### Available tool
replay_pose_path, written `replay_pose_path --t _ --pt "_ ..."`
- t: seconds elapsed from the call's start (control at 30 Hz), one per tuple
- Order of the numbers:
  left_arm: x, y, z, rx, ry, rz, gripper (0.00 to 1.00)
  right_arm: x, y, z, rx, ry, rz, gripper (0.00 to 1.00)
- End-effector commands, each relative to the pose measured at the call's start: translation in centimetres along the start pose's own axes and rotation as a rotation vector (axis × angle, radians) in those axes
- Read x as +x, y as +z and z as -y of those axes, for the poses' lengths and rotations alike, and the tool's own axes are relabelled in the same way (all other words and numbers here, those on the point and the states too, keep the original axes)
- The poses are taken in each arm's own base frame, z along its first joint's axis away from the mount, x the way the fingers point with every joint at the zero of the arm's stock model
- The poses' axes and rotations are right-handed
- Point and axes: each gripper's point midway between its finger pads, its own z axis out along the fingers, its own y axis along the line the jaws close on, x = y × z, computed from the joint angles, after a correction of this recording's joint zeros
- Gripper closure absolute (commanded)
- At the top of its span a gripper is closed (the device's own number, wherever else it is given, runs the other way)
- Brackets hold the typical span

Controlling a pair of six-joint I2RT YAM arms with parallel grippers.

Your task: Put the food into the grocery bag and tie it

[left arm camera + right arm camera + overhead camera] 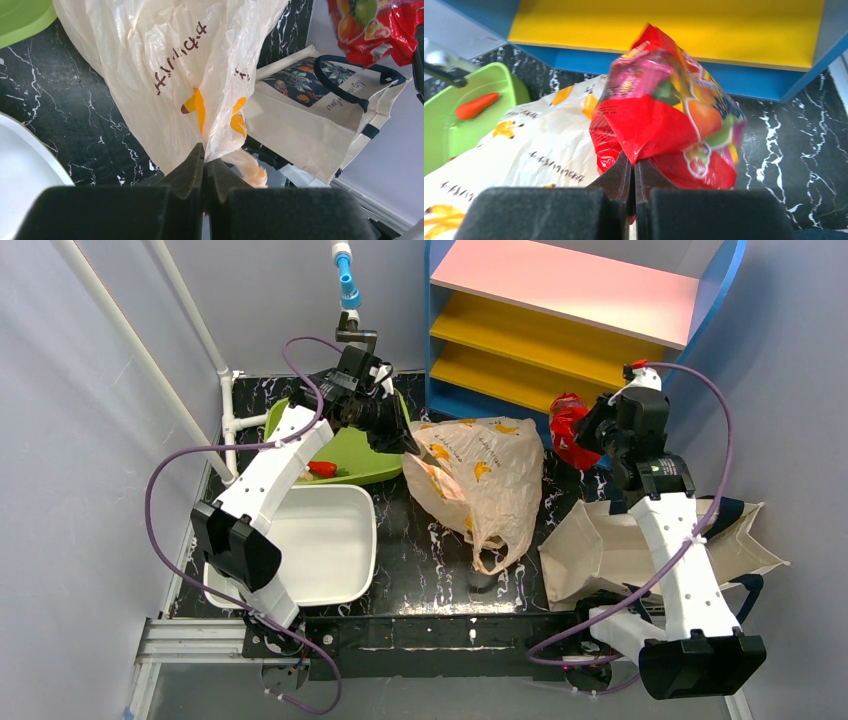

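The grocery bag (480, 475) (165, 65) (539, 145), thin beige plastic with yellow banana marks, lies crumpled in the middle of the black table. My left gripper (403, 440) (205, 150) is shut on a fold of its upper left edge and holds it up. My right gripper (592, 432) (634, 162) is shut on a crinkly red food packet (567, 425) (664, 115) (375, 25) printed with fruit, held above the table right of the bag, in front of the shelf. A long orange-red vegetable (322, 469) (476, 105) lies in the green bowl (350, 455) (444, 125).
A white tub (320, 540) (20, 165) sits at the near left. A cream canvas tote (600, 540) (310, 120) with navy handles lies at the near right. A blue shelf unit (560, 330) (664, 25) with yellow and pink boards stands behind the bag.
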Motion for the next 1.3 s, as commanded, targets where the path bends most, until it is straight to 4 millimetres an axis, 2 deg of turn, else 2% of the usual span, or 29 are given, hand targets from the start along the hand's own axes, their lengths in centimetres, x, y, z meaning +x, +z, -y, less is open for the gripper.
replay_pose_path --t 0.0,0.23,0.43,0.6,0.7,0.8,0.9,1.07,1.17,1.2,1.27 --pt "-0.2 -1.2 0.9 0.021 0.014 -0.003 1.0 -7.2 -4.7 -5.2 -0.212 0.034 0.197 0.99" --pt "0.1 -0.5 0.9 0.022 0.001 -0.057 1.0 -8.7 -8.2 -8.9 -0.388 0.048 0.189 0.99" --pt "1.3 0.0 0.8 0.061 0.142 -0.061 1.0 -7.6 -11.2 -12.9 -0.629 0.057 0.075 0.99" --pt "2.9 1.1 -0.2 0.005 0.306 -0.074 1.0 -6.2 -14.6 -15.6 -0.833 0.055 -0.027 0.99" --pt "3.8 2.4 0.0 0.002 0.335 -0.111 1.0 -5.3 -16.3 -16.5 -0.911 0.055 -0.08 0.99" --pt "4.6 3.1 0.6 0.009 0.349 -0.144 1.0 -4.4 -17.1 -16.7 -0.934 0.046 -0.101 0.99" --pt "4.9 3.3 0.5 -0.012 0.357 -0.152 1.0 -4.0 -16.9 -16.4 -0.92 0.051 -0.094 0.99" --pt "5.3 2.2 -0.1 -0.055 0.356 -0.163 1.0 -4.3 -16.5 -16.6 -0.919 0.061 -0.089 0.99" --pt "5.8 1.1 -0.6 -0.09 0.364 -0.184 0.89 -4.5 -16.6 -16.9 -0.919 0.054 -0.087 0.99" --pt "5.8 0.8 -0.7 -0.095 0.365 -0.182 0.82 -4.7 -16.6 -16.9 -0.911 0.051 -0.086 0.99" --pt "5.8 -0.1 -0.4 -0.099 0.368 -0.166 0.63 -5.4 -16.9 -16.6 -0.864 0.038 -0.059 0.99"
